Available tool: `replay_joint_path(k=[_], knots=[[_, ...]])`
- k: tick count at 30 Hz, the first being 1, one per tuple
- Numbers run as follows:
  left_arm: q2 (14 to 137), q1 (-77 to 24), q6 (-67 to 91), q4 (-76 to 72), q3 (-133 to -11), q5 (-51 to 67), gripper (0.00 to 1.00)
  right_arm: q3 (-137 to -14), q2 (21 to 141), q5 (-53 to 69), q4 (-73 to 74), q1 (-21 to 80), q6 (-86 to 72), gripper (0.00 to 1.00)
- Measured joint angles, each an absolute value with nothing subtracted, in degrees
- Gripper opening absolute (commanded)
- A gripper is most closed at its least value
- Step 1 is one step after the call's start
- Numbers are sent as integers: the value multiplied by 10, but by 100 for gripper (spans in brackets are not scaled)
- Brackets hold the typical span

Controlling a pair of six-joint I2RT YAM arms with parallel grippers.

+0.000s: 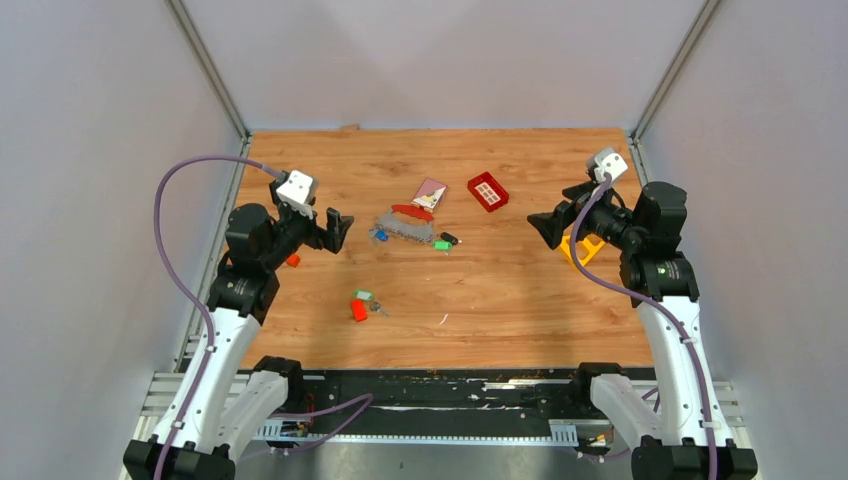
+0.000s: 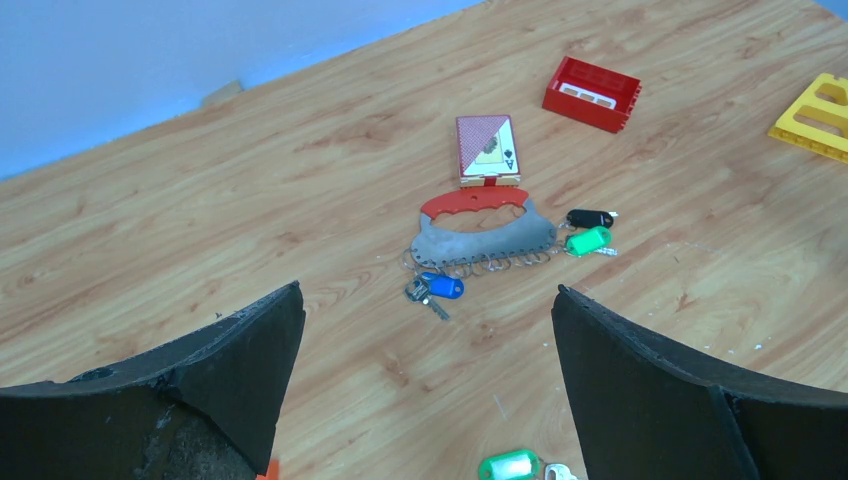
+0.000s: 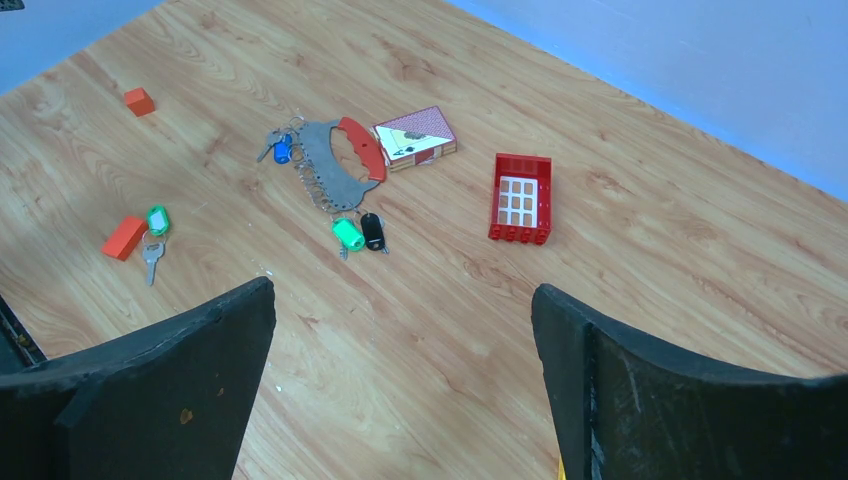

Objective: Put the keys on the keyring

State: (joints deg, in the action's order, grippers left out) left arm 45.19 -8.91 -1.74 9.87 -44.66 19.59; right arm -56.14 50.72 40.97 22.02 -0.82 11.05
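The keyring [image 1: 405, 226] is a grey strip with a red arc, lying mid-table; it also shows in the left wrist view [image 2: 485, 235] and the right wrist view [image 3: 330, 165]. A blue-headed key [image 2: 440, 286] lies at its left end. A green-headed key [image 2: 588, 241] and a black-headed key [image 2: 590, 217] lie at its right end. Another green-headed key [image 1: 365, 297] with a silver blade lies loose nearer the front, also in the right wrist view [image 3: 157, 220]. My left gripper [image 1: 338, 230] is open and empty, left of the keyring. My right gripper [image 1: 545, 228] is open and empty, far right.
A red block [image 1: 359, 310] lies against the loose green key. An orange cube [image 1: 292, 260] sits under the left arm. A playing-card box [image 1: 429, 193] and a red gridded tray [image 1: 487, 191] lie behind the keyring. A yellow frame [image 1: 585, 248] lies under the right gripper.
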Motion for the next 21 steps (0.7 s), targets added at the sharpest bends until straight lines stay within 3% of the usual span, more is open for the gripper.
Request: replay_joint_path(k=[15,21], knots=[[456,-89,-27,105,-448,207,100,-561,507,410,220,-8,117,100],[569,-140,-73,152,-516,183,96,-554,502,405,220,-8,117,100]])
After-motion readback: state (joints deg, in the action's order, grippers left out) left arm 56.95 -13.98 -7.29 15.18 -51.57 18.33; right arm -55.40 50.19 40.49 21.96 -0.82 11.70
